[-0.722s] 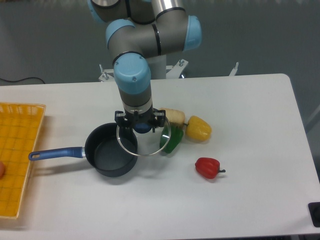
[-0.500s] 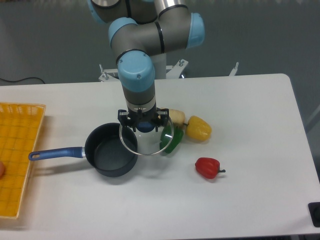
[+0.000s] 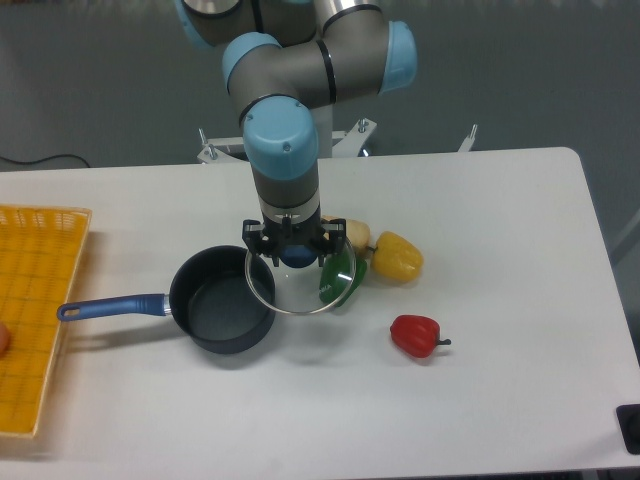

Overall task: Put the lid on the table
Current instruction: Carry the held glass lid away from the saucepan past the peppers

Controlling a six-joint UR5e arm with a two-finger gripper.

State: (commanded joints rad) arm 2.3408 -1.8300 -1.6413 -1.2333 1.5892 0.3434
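Observation:
The round glass lid (image 3: 300, 285) with a thin metal rim hangs in the air, held by its dark blue knob. My gripper (image 3: 296, 252) is shut on that knob from above. The lid overlaps the right rim of the dark saucepan (image 3: 221, 302) and hovers partly over the green pepper (image 3: 342, 280). The white table (image 3: 500, 250) lies below it.
The saucepan's blue handle (image 3: 110, 307) points left toward a yellow mesh tray (image 3: 35, 310) at the left edge. A pale vegetable (image 3: 352, 233), a yellow pepper (image 3: 397, 256) and a red pepper (image 3: 416, 335) lie right of the pan.
The arm has carried the lid a little to the right, farther off the saucepan and more over the green pepper. The grip on the knob is unchanged.

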